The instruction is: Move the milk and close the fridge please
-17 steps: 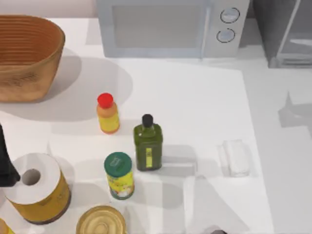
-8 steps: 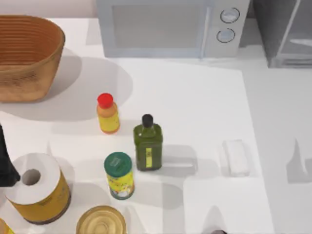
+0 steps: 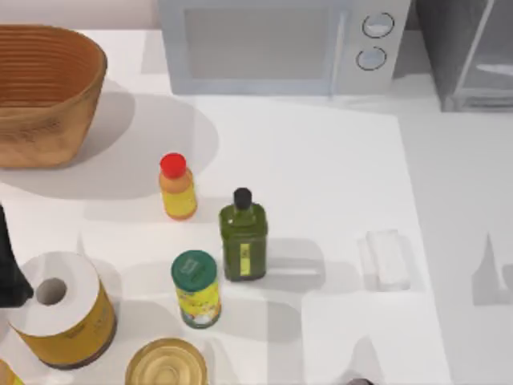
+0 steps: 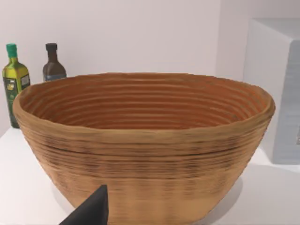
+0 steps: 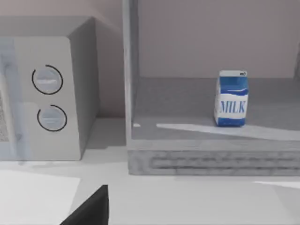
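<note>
- The milk (image 5: 231, 99) is standing upright on the grey floor inside the fridge (image 5: 211, 154), touching nothing around it, with its blue "MILK" label facing outward
- The fridge is sitting at the far right of the table (image 3: 337, 160), its inside open to view in the right wrist view, and its white frame post is rising just beside the microwave (image 3: 280, 48)
- The microwave is standing at the far edge of the table, its two round dials on the side nearest the fridge
- The left arm (image 3: 10, 265) is showing as a dark shape at the near left edge, beside the paper roll (image 3: 58, 309); I cannot tell how its fingers are set
- In the left wrist view the wicker basket (image 4: 140, 140) is looming close, with one dark fingertip (image 4: 91, 211) of the left gripper in front of it
- In the right wrist view a dark fingertip (image 5: 91, 208) of the right gripper is pointing toward the fridge and microwave, well apart from the milk; I cannot tell its opening either
- A green bottle (image 3: 244, 237), an orange bottle with a red cap (image 3: 177, 187), a green-lidded can (image 3: 195, 287) and a round tin (image 3: 166, 365) are standing mid-table
- A clear plastic box (image 3: 387, 259) is lying to the right of them
</note>
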`<state>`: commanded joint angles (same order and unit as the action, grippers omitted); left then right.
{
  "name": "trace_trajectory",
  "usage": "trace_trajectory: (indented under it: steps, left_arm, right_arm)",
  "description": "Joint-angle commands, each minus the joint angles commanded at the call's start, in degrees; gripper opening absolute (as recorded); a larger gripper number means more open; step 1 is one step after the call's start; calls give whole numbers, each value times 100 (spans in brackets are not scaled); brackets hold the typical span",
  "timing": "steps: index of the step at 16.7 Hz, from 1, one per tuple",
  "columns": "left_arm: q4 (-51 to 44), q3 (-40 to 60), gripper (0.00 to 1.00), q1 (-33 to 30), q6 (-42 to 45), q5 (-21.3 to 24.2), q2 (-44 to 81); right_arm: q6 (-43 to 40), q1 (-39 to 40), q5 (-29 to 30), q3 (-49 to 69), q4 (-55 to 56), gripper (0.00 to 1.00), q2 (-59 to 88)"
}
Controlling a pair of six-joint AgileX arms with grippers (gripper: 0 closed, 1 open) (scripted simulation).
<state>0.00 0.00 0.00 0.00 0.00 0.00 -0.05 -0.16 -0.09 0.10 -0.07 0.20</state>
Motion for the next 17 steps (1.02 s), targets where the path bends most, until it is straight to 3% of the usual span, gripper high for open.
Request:
trace_trajectory:
  steps: [6,17]
  left_arm:
    - [0,0,100,0,0,0,0]
    - [0,0,100,0,0,0,0]
  right_arm:
    - [-72,24,-15,631,-1289,100,-785]
    - [-11,4,42,3129,-6869,100,-3810]
